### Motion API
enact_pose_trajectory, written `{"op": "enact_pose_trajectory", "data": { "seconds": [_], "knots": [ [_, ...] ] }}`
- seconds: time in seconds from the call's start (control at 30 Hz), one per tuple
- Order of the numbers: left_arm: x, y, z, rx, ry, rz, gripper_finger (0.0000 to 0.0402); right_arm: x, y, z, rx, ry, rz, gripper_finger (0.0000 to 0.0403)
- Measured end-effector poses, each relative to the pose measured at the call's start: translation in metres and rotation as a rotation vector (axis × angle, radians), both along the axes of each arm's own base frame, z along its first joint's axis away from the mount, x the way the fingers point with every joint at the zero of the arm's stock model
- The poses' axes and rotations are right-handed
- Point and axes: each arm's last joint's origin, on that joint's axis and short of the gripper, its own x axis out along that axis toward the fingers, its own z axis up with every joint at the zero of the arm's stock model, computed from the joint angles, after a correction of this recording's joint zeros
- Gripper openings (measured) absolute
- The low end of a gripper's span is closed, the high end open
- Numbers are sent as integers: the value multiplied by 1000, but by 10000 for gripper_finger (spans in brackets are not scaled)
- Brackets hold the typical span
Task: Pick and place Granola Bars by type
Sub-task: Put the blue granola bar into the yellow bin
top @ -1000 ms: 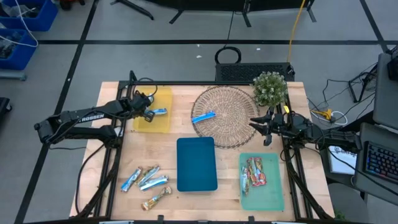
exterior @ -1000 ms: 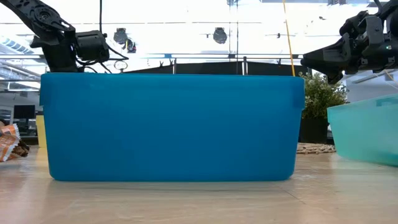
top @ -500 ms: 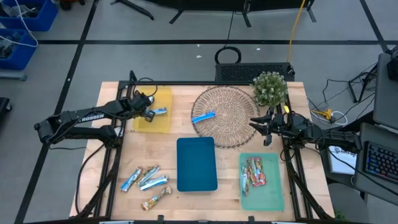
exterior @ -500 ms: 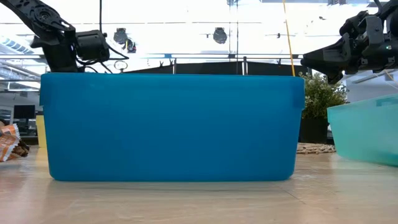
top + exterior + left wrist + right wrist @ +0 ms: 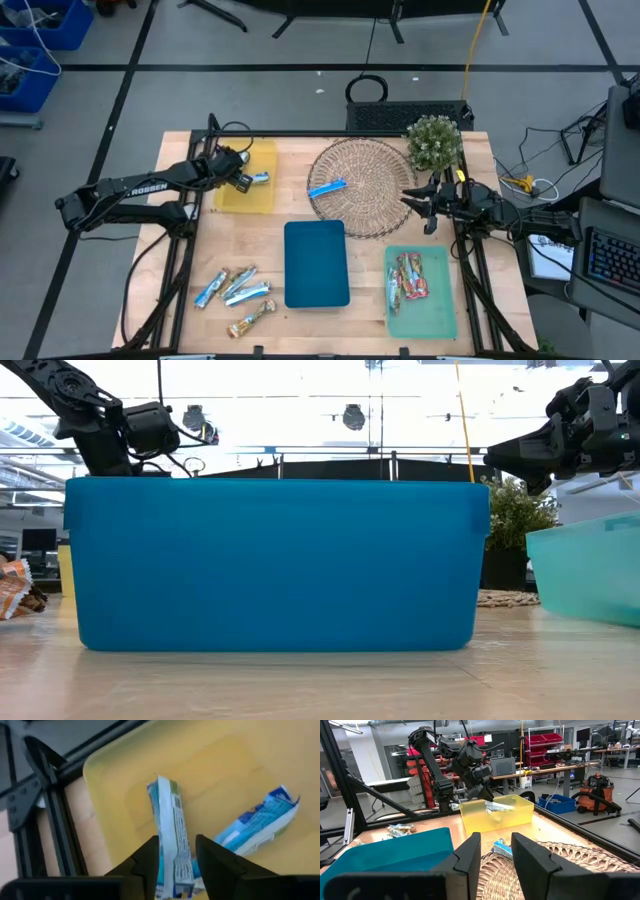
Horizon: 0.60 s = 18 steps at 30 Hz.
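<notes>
My left gripper [image 5: 246,178] is over the yellow tray [image 5: 252,195] at the far left, opening around a blue-and-silver bar [image 5: 167,820]. A second blue bar [image 5: 260,825] lies on the tray's floor beside it. Another blue bar [image 5: 327,187] lies on the round woven mat [image 5: 370,160]. Several blue and tan bars [image 5: 235,290] lie on the table at the near left. Red bars [image 5: 410,275] lie in the green tray [image 5: 440,310]. My right gripper [image 5: 418,205] waits open and empty above the mat's right edge. My left gripper has the blue bar's near end [image 5: 175,880] between its two fingers [image 5: 147,865]. The fingers lie along the bar, which sticks out past the fingertips over the tray's floor. Whether its far end [image 5: 160,782] rests on the tray, I cannot tell.
A dark blue tray [image 5: 316,263] stands at the table's middle and fills the low view [image 5: 270,560]. A small potted plant [image 5: 434,143] stands at the far right. Dark frame rails run along the table's left, right and far edges.
My left gripper has risen a little over the yellow tray and shifted slightly toward the far edge, with the blue bar still between its fingers.
</notes>
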Motion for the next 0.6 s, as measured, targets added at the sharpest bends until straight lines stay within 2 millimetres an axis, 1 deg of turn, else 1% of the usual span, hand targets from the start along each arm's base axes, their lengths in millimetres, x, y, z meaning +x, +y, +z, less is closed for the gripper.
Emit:
{"op": "enact_pose_trajectory", "data": {
  "seconds": [0.17, 0.27, 0.43, 0.6],
  "knots": [
    [0, 2, 2, 65, 29, 26, 161, 0, 0, 0, 0, 0, 0, 100],
    [3, 3, 4, 68, -11, 1, 169, 0, 0, 0, 0, 0, 0, 100],
    [18, 6, 12, 71, -178, -164, 170, 0, 0, 0, 0, 0, 0, 100],
    [36, 7, 31, 150, -417, -374, 170, 0, 0, 0, 0, 0, 0, 100]
  ]
}}
